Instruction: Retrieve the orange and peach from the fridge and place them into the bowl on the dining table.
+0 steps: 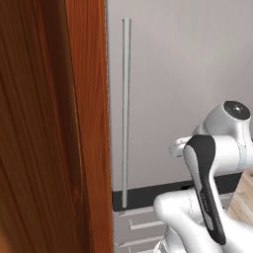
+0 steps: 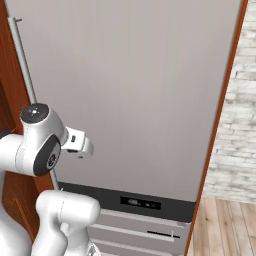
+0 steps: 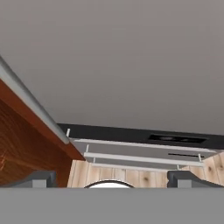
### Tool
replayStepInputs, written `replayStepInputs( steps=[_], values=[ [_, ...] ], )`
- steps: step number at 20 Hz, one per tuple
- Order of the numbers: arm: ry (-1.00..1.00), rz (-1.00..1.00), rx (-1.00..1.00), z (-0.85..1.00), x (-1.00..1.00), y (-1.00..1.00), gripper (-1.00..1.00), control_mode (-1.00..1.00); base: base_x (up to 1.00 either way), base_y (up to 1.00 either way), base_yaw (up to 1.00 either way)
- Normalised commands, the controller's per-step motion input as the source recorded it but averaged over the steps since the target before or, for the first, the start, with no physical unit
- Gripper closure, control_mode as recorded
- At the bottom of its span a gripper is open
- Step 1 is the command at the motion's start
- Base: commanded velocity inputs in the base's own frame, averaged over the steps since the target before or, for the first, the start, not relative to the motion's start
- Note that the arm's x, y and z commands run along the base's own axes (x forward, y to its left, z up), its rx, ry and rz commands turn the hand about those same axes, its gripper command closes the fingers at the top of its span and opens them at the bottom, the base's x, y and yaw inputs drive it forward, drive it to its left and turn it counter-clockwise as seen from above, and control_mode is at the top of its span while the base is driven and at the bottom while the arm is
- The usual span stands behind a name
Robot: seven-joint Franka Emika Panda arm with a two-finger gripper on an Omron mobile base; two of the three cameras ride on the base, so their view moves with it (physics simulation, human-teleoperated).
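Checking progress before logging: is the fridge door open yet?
No, the fridge door is flat and closed, its handle untouched.

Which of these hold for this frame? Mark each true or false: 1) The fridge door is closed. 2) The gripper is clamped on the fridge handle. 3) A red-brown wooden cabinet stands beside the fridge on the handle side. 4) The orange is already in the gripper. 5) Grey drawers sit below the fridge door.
1) True: the fridge door is shut.
2) False: the gripper has its fingers apart, short of the handle, touching nothing.
3) True: the wooden cabinet borders the handle side.
4) False: nothing lies between the fingers.
5) True: grey drawers run under the dark strip.
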Motion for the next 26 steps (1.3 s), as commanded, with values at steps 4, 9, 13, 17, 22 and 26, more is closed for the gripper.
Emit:
replayStepInputs(
  steps=[4,9,13,17,22,26],
  values=[
    [-0.19,0.0,0.0,-0.1,-0.25,-0.01,-1.0,1.0,-0.09,0.0,0.0],
    [0.0,0.0,0.0,0.0,0.0,0.0,-1.0,1.0,-0.3,0.0,0.0],
    [0.0,0.0,0.0,0.0,0.0,0.0,-1.0,1.0,-0.28,0.0,0.0],
    [0.0,0.0,0.0,0.0,0.0,0.0,-1.0,1.0,-0.34,0.0,0.0],
    [0.0,0.0,0.0,0.0,0.0,0.0,-1.0,1.0,-0.57,0.0,0.0],
    [0.0,0.0,0.0,0.0,0.0,0.0,-1.0,1.0,-0.65,0.01,0.0]
  ],
)
